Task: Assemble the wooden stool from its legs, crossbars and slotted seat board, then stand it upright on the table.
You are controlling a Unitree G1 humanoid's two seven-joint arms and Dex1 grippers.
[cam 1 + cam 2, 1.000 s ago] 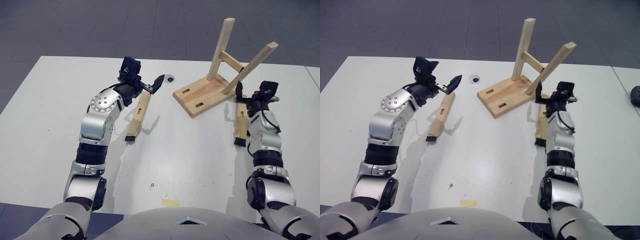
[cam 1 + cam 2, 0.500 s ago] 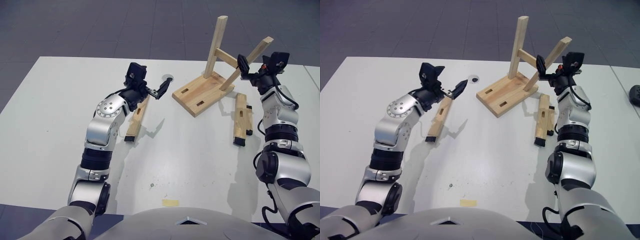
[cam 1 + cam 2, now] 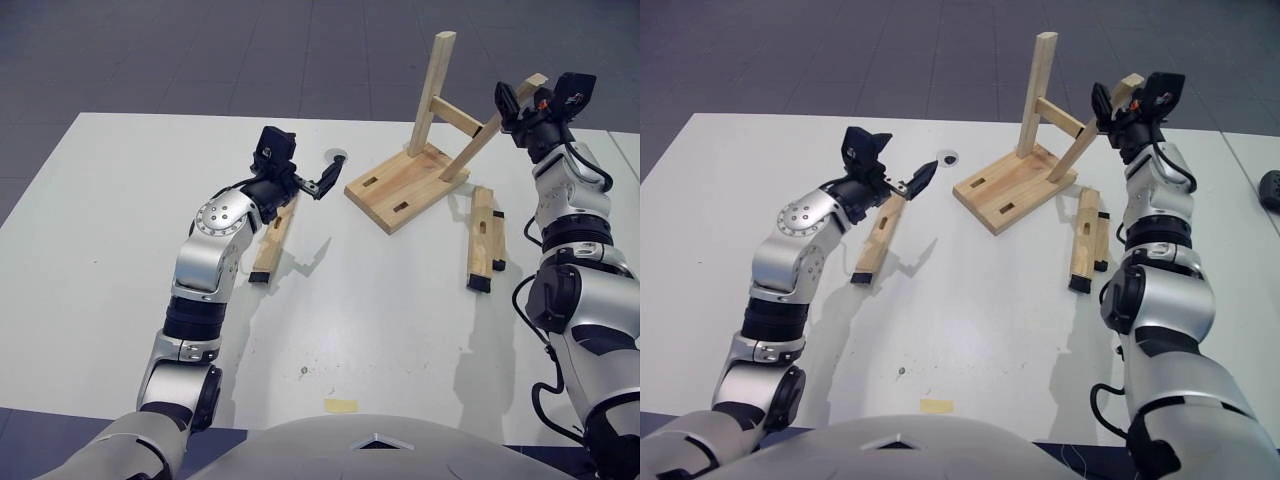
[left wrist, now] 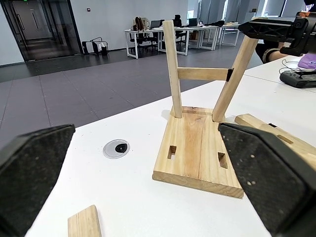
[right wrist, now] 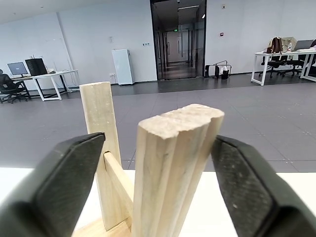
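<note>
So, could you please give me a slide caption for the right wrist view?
Open right gripper straddling the tip of one stool leg, second leg behind.

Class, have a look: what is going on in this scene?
A humanoid robot is partway through building a pale wooden stool. The flat slotted seat board lies on the white table with two legs and a crossbar fitted. The right gripper is open around one leg's top; the open left gripper hovers near a loose leg piece.
</note>
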